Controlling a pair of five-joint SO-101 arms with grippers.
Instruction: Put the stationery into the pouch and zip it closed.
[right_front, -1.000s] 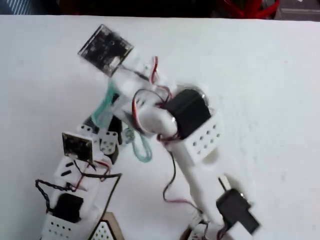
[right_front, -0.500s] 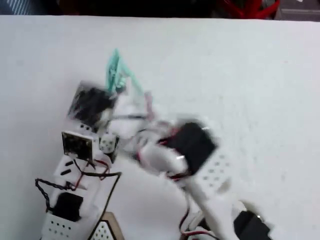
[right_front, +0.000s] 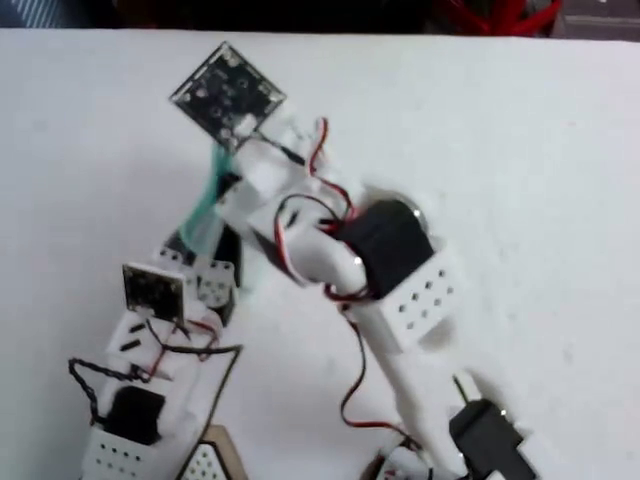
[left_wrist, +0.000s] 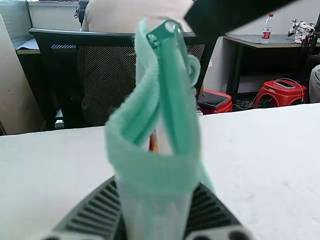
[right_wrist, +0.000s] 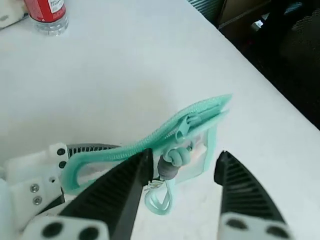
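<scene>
A teal mesh pouch (left_wrist: 155, 170) stands upright, with my left gripper (left_wrist: 152, 220) shut on its lower end. Its zipper pull (left_wrist: 169, 27) sits at the top, and something orange (left_wrist: 153, 142) shows through the gap in the mouth. In the right wrist view the pouch (right_wrist: 167, 142) lies just beyond my right gripper (right_wrist: 182, 172), which is open, with the zipper pull (right_wrist: 182, 127) and a looped cord (right_wrist: 160, 197) between its fingers. From above, the pouch (right_front: 205, 210) peeks out under the right gripper (right_front: 228, 190), beside the left gripper (right_front: 205, 262).
The white table (right_front: 500, 150) stretches wide to the right and far side. A bottle with a red label (right_wrist: 47, 12) stands on the table in the right wrist view. Behind the table are a mesh chair (left_wrist: 95, 75) and red stools (left_wrist: 280, 90).
The right arm swung toward the near side, showing the raised pouch, then came back over it. The left arm stayed still with the pouch.
</scene>
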